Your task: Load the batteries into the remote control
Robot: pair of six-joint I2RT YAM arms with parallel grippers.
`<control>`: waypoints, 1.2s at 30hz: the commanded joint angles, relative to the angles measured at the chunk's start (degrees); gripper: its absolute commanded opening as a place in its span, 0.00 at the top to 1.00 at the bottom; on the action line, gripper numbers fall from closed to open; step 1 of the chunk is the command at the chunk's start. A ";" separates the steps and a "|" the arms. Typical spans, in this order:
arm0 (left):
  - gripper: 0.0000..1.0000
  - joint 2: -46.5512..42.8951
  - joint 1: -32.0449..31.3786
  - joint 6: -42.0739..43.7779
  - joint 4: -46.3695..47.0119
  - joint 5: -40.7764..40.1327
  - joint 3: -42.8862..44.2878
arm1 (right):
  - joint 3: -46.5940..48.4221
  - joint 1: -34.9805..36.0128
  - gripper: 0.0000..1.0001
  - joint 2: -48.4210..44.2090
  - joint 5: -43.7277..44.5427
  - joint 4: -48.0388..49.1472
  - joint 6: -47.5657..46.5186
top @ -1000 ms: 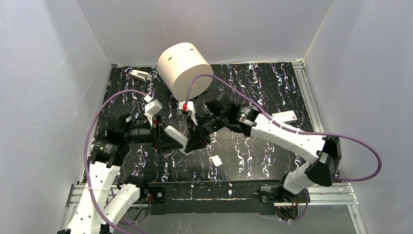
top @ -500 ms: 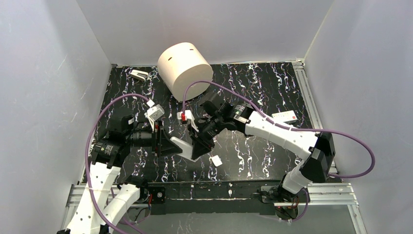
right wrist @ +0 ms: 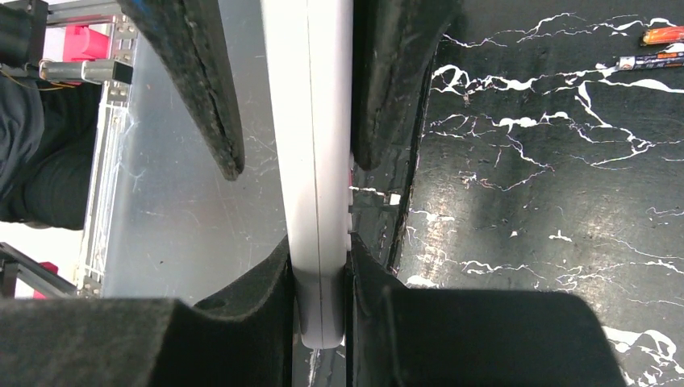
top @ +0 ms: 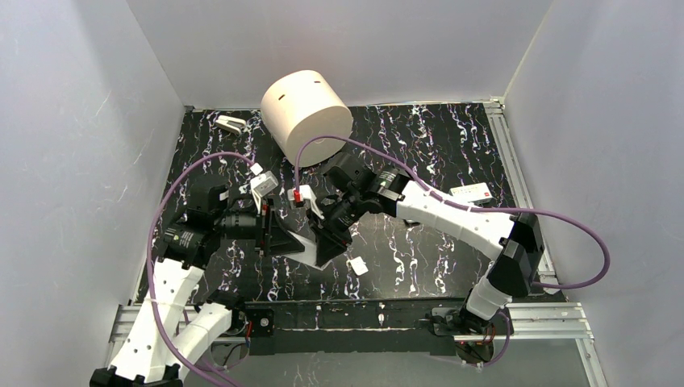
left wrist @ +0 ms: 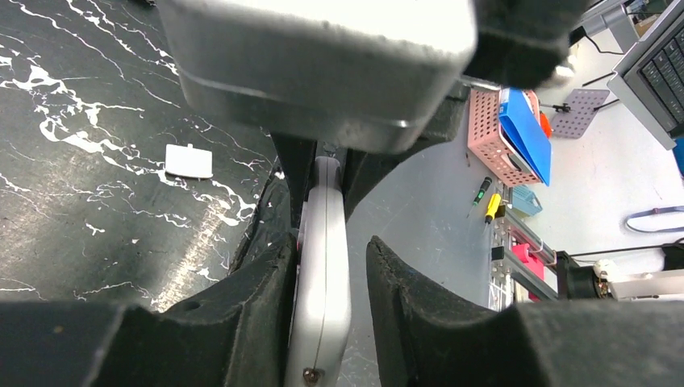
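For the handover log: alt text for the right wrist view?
A pale remote control, seen edge-on, is clamped in the right gripper; the left gripper straddles its far end, open, with a gap on one side. Two batteries lie on the black marbled table at upper right.

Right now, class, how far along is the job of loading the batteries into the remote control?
Done: the small white rectangular cover lies off on the black marbled table. In hand: the right gripper clamps the long pale grey plastic remote; the left gripper straddles it, one finger apart. Left: two thin cylindrical batteries, one orange-red, lie on the table, unloaded.
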 commanded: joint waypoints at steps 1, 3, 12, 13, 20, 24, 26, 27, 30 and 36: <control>0.67 -0.17 -1.38 -0.56 1.51 5.39 0.19 | 2.08 0.21 0.99 1.29 2.83 0.75 0.63; 0.67 -0.59 -1.62 -0.40 1.57 5.56 -0.13 | 1.49 0.21 0.99 0.79 2.83 2.56 1.74; 0.62 -1.73 -3.07 0.38 1.46 7.70 -1.30 | 0.71 0.15 0.99 -0.77 2.96 6.25 3.43; 0.63 -1.69 -3.18 0.72 1.23 7.99 -1.23 | 0.74 0.13 0.99 -0.86 3.01 6.36 3.50; 0.76 -1.59 -4.00 3.97 -1.99 7.91 0.16 | 1.21 0.17 0.99 -1.96 4.06 5.75 3.05; 0.63 -1.54 -4.47 5.44 -3.84 7.34 1.11 | 1.35 0.15 0.99 -2.36 4.57 5.56 2.74; 0.61 -1.65 -4.73 6.12 -4.58 7.15 1.30 | 1.52 0.11 0.99 -2.53 5.01 5.35 2.62; 0.62 -1.73 -4.86 6.27 -4.83 6.99 1.38 | 1.61 0.10 0.99 -2.55 5.10 5.24 2.47; 0.68 -1.49 -5.22 6.42 -5.59 6.45 1.54 | 1.98 0.06 0.99 -2.50 5.36 4.71 2.08; 0.78 -0.76 -6.36 9.69 -7.97 5.81 2.35 | 2.92 0.02 0.99 -2.51 5.52 4.25 1.36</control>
